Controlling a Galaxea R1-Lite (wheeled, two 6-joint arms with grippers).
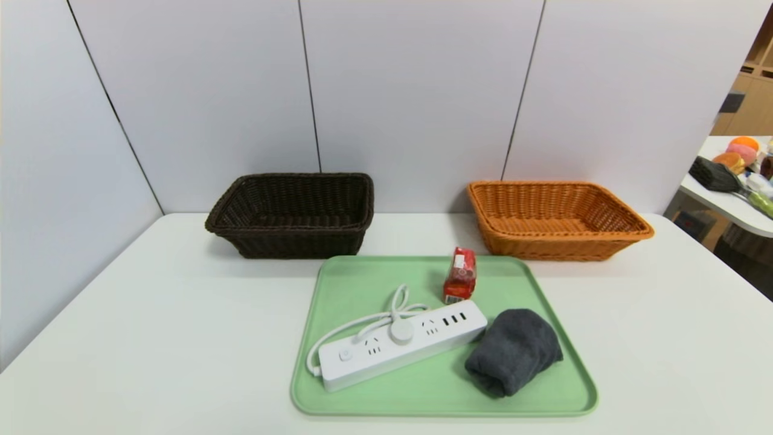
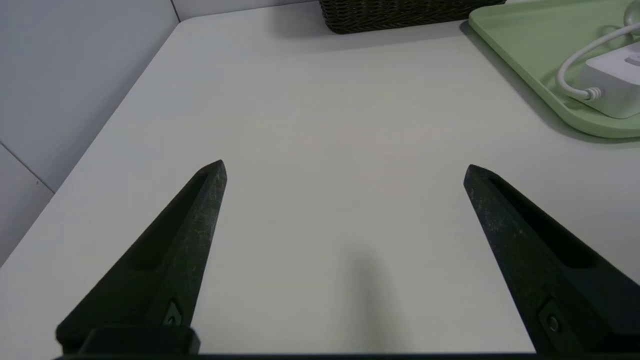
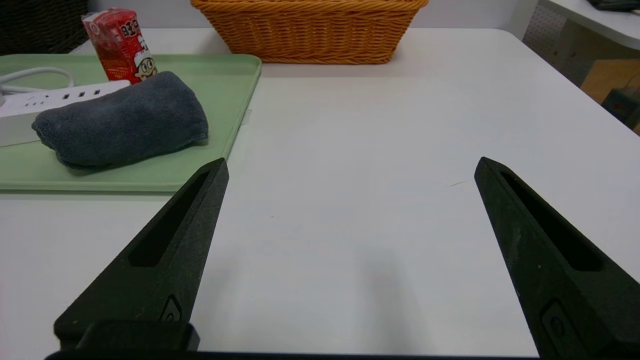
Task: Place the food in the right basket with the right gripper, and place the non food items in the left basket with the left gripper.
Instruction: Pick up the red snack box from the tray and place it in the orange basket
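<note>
A: Both sets of fingers stood wide apart, empty: the left gripper point(image 2: 345, 165) over bare counter point(image 1: 151, 338) near its left edge, the right gripper point(image 3: 350, 162) near the right.

B: And the goods?

A: On the green tray point(image 1: 362, 278) by the front edge. The snack packet point(image 1: 460, 275) stood upright, likely light and crushable; pinch its sides. The power strip point(image 1: 401, 347) looked rigid, cord trailing; the cloth point(image 1: 513, 350) soft. The left basket point(image 1: 293, 214) and right basket point(image 1: 555, 220) waited at the back.

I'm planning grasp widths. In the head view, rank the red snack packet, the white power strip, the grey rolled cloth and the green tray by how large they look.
1. Green tray
2. White power strip
3. Grey rolled cloth
4. Red snack packet, though it stands farthest from the camera.
</note>
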